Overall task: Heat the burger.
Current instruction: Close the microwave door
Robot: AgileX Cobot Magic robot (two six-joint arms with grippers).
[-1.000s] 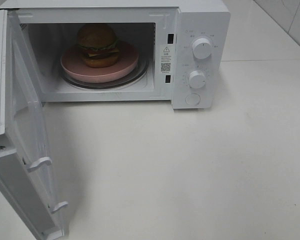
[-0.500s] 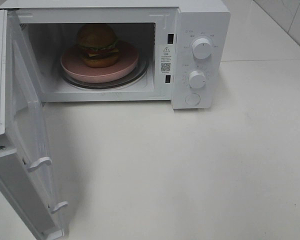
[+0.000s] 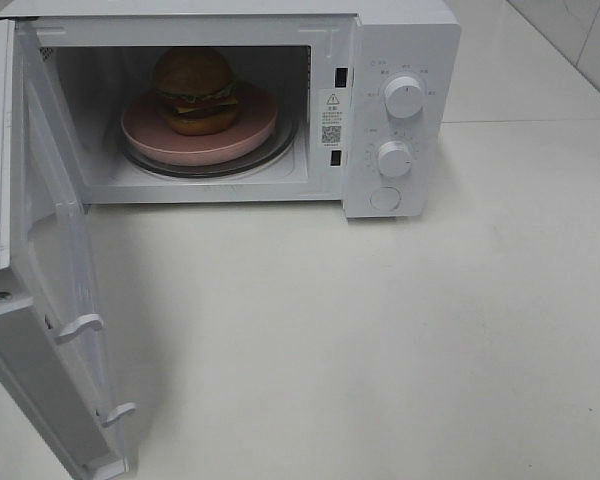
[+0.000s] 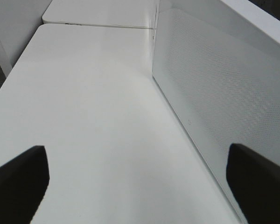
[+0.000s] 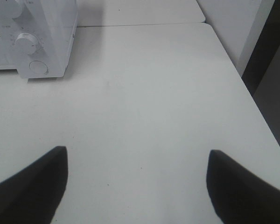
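The burger (image 3: 194,90) sits in the microwave (image 3: 427,45), door (image 3: 55,250) swung wide at frame left; left tool (image 4: 135,156) and right tool (image 5: 136,156) spread above the bench (image 3: 400,330).

White on white – one warm patch of colour.
The round burger (image 3: 194,90) has a glossy golden-brown bun, green lettuce, yellow cheese and a dark patty; the round plate (image 3: 250,135) is pink. The boxy microwave (image 3: 400,40) and flat table (image 3: 380,330) are plain white, the microwave door (image 4: 214,93) is stippled with fine dots – the left claw (image 4: 137,182) and right claw (image 5: 137,182) are black.
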